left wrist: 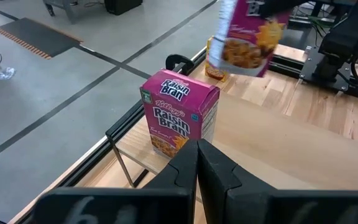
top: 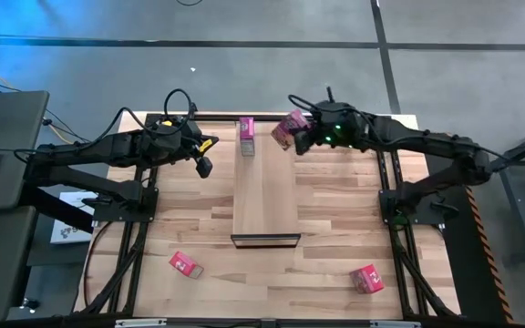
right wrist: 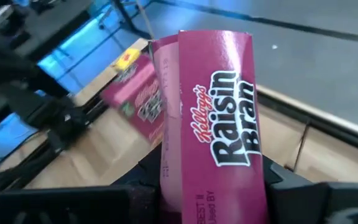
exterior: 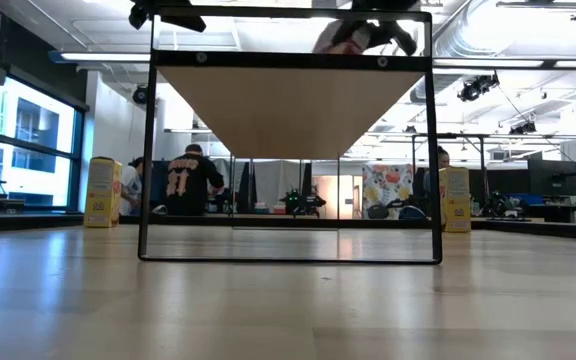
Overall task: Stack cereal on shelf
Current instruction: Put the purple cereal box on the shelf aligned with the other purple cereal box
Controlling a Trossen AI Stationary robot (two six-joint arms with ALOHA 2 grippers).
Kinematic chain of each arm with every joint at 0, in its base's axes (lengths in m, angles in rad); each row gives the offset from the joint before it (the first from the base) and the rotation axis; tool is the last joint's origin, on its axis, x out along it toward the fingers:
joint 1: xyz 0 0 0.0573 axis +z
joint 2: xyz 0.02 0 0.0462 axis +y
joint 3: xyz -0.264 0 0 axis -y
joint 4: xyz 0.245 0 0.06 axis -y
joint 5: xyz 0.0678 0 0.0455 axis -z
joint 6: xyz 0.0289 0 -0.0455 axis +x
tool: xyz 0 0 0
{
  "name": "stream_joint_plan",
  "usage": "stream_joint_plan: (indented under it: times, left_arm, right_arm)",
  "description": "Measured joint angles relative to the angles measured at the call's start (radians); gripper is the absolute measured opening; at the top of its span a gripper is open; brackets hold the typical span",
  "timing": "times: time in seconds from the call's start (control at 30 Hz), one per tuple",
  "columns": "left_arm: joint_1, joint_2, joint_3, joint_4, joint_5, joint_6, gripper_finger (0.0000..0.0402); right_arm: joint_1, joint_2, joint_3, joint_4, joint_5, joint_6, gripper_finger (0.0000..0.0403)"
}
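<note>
The shelf [top: 265, 196] is a pale plank running near to far down the table's middle, with its dark frame [exterior: 290, 258] at the near end. One magenta Raisin Bran box [top: 246, 135] [left wrist: 179, 112] stands upright on the shelf's far end. My right gripper [top: 301, 138] grips a second magenta box [top: 287, 129] [right wrist: 207, 118], held in the air beside the shelf's far right corner. My left gripper [top: 204, 167] [left wrist: 197, 155] is shut and hovers left of the shelf. Two red-pink boxes [top: 186, 265] [top: 366, 279] lie on the near table. My right gripper pinches the magenta box between its two fingers [right wrist: 278, 183], one on each side of the box's lower part [right wrist: 210, 193]. It reaches in roughly level from the table's right. The box is lifted clear and tilted, its free end pointing toward the standing box.
In the low view, two yellow boxes [exterior: 103, 192] [exterior: 455, 200] stand at the table's far side, left and right of the shelf frame. People show in the room beyond. Bare tabletop lies on both sides of the shelf.
</note>
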Motion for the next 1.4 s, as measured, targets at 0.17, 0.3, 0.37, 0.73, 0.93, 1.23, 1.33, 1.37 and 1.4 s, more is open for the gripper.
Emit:
stream_joint_plan:
  times: [0.17, 0.3, 0.37, 0.73, 0.93, 1.23, 1.33, 1.37, 1.4]
  left_arm:
    - [0.000, 0.000, 0.000, 0.000, 0.000, 0.000, 0.0003]
    - [0.000, 0.000, 0.000, 0.000, 0.000, 0.000, 0.0003]
    - [0.000, 0.000, 0.000, 0.000, 0.000, 0.000, 0.0003]
    - [0.000, 0.000, 0.000, 0.000, 0.000, 0.000, 0.0003]
    - [0.000, 0.000, 0.000, 0.000, 0.000, 0.000, 0.0003]
    - [0.000, 0.000, 0.000, 0.000, 0.000, 0.000, 0.0003]
    - [0.000, 0.000, 0.000, 0.000, 0.000, 0.000, 0.0003]
    - [0.000, 0.000, 0.000, 0.000, 0.000, 0.000, 0.0003]
    - [0.000, 0.000, 0.000, 0.000, 0.000, 0.000, 0.0003]
  right_arm:
    - [-0.015, 0.151, 0.157, -0.062, 0.025, 0.005, 0.0105]
    - [-0.029, 0.275, 0.292, -0.239, 0.037, 0.065, 0.0105]
    - [-0.035, 0.328, 0.354, -0.306, 0.041, 0.106, 0.0105]
    - [-0.036, 0.460, 0.466, -0.382, 0.101, 0.218, 0.0105]
    - [-0.037, 0.461, 0.452, -0.432, 0.161, 0.282, 0.0105]
    - [-0.035, 0.461, 0.452, -0.428, 0.148, 0.314, 0.0105]
    - [-0.035, 0.461, 0.452, -0.427, 0.132, 0.338, 0.0105]
    - [-0.035, 0.461, 0.452, -0.423, 0.130, 0.348, 0.0105]
    - [-0.035, 0.461, 0.452, -0.420, 0.129, 0.349, 0.0106]
